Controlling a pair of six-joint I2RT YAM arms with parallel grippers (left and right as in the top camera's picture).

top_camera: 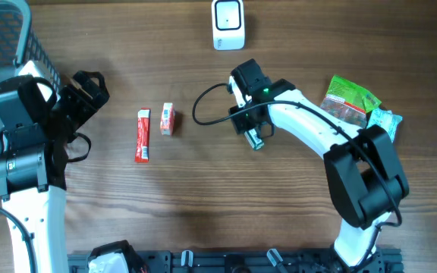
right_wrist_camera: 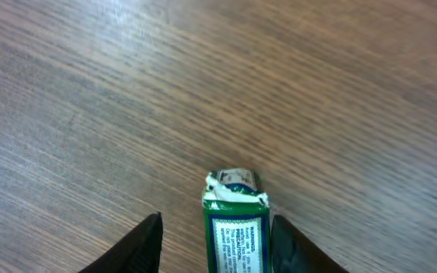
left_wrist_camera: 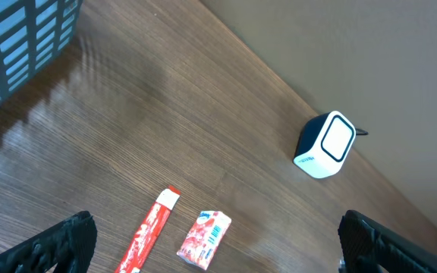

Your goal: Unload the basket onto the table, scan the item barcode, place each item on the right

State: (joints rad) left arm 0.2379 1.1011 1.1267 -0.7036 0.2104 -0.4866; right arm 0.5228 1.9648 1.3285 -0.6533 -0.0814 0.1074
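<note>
A small green pack [right_wrist_camera: 236,227] with a white warning label lies on the wooden table between the fingers of my right gripper [right_wrist_camera: 215,221]. The right finger is close against the pack and the left finger stands off it with a gap, so the jaws are open around it. From overhead, the right gripper [top_camera: 255,139] points down at mid-table, below the white barcode scanner [top_camera: 227,23]. My left gripper [left_wrist_camera: 222,249] is wide open and holds nothing. It hovers above a red stick pack [left_wrist_camera: 152,231] and a small red pack [left_wrist_camera: 205,239], with the scanner [left_wrist_camera: 325,144] beyond.
A red stick pack [top_camera: 143,135] and a small red pack [top_camera: 167,119] lie left of centre. A green bag [top_camera: 349,98] and a pale packet [top_camera: 385,121] sit at the right. A grey basket [top_camera: 6,38] stands at the far left corner.
</note>
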